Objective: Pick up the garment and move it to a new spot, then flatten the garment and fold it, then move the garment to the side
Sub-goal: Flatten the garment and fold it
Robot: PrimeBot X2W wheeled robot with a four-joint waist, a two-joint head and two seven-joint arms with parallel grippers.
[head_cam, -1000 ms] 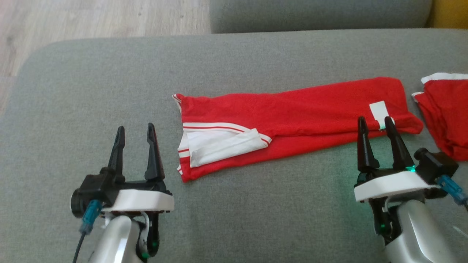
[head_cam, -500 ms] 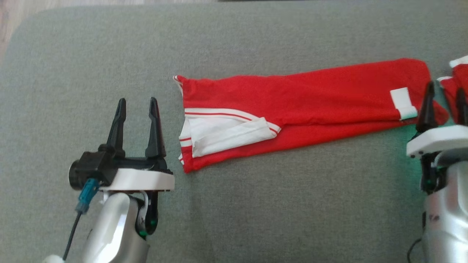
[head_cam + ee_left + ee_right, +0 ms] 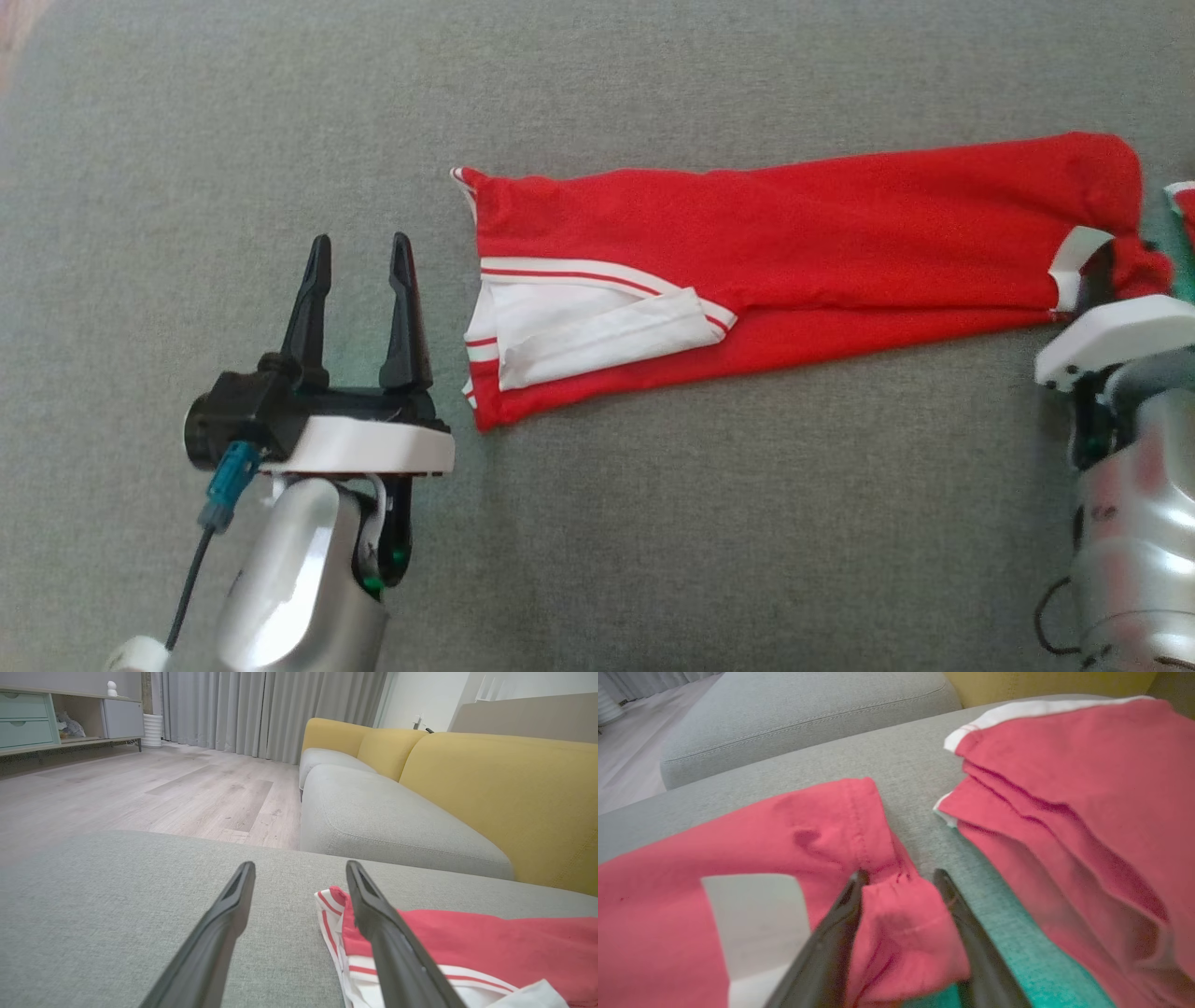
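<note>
The red garment [image 3: 794, 243] with white stripes lies lengthwise on the grey cushion [image 3: 653, 523], white lining showing at its left end. My right gripper [image 3: 1120, 271] is at the garment's right end, beside the white tag [image 3: 1074, 252]. In the right wrist view its fingers [image 3: 850, 914] close on a bunched red corner of the garment [image 3: 901, 924], which fills the gap between them. My left gripper [image 3: 359, 247] stands open just left of the garment's striped end, nothing between its fingers. In the left wrist view that striped end [image 3: 336, 905] lies beside the right finger [image 3: 373, 914].
A second red garment [image 3: 1064, 788] with a white edge lies just right of the gripped corner, at the head view's right border [image 3: 1184, 201]. Beyond the cushion are a grey-and-yellow sofa [image 3: 490, 788] and a wooden floor [image 3: 140, 788].
The head camera has tipped down, shifting the whole picture. My right gripper has gone forward onto the garment's right corner and narrowed its jaws on it, bunching the cloth. The left arm is unchanged.
</note>
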